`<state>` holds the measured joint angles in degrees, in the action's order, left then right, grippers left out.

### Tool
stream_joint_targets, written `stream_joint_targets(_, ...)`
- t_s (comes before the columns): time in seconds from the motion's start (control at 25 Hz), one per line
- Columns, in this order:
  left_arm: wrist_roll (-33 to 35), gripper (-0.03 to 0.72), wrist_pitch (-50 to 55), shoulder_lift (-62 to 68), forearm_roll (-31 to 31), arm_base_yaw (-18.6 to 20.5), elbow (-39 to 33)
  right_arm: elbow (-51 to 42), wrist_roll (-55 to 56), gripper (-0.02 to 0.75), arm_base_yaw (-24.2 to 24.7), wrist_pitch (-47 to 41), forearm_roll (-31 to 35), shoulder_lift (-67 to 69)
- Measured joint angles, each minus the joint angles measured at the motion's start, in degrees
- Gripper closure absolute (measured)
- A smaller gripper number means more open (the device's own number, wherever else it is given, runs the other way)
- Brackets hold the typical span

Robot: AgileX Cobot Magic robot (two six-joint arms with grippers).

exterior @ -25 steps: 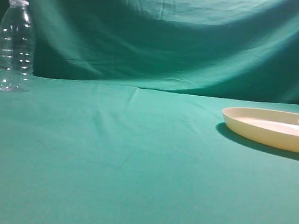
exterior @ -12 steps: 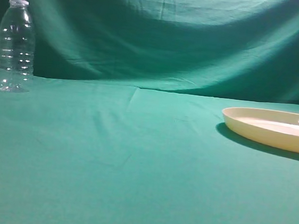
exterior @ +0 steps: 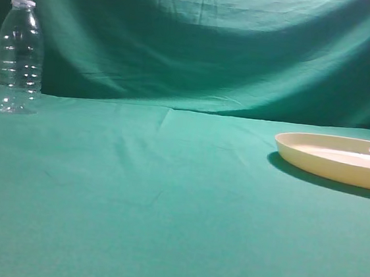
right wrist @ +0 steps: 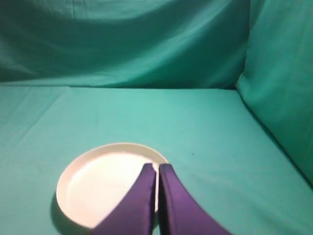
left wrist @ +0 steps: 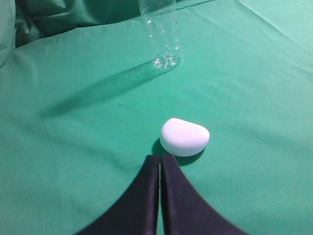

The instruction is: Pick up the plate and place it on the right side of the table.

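Plate (exterior: pixel 341 159) rests flat at the bench's (exterior: pixel 164 209) 3 o'clock edge, apparently placed; both grippers, left (left wrist: pixel 160 161) and right (right wrist: pixel 157 171), hover clenched, empty.

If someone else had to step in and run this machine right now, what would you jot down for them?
Left gripper: shut, empty, above the teal-green cloth table, just short of a small white rounded object; a clear ribbed plastic bottle stands upright farther off.
Right gripper: shut, empty, above the near rim of the round cream-yellow plastic plate.
The plate lies flat at the right side of the table in the exterior view, partly cut off by the frame edge.
Done: the plate looks placed on the right already, with nothing gripping it.
Left: probably only confirming the placement and pulling the arms back.
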<state>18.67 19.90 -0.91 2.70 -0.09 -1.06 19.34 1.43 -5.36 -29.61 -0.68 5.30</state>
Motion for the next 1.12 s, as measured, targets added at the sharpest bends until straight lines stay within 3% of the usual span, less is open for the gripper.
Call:
stream_joint_targets(0.4, 0.0, 0.688, 0.0, 0.0, 0.0, 0.0, 0.0, -20.1, 0.0, 0.738, 0.0, 7.3, -0.2, -5.9)
stream_joint_targets(1.12, 0.0, 0.688, 0.0, 0.0, 0.0, 0.0, 0.0, -20.9, 0.3, 0.738, 0.0, 7.8, 0.0, -5.9)
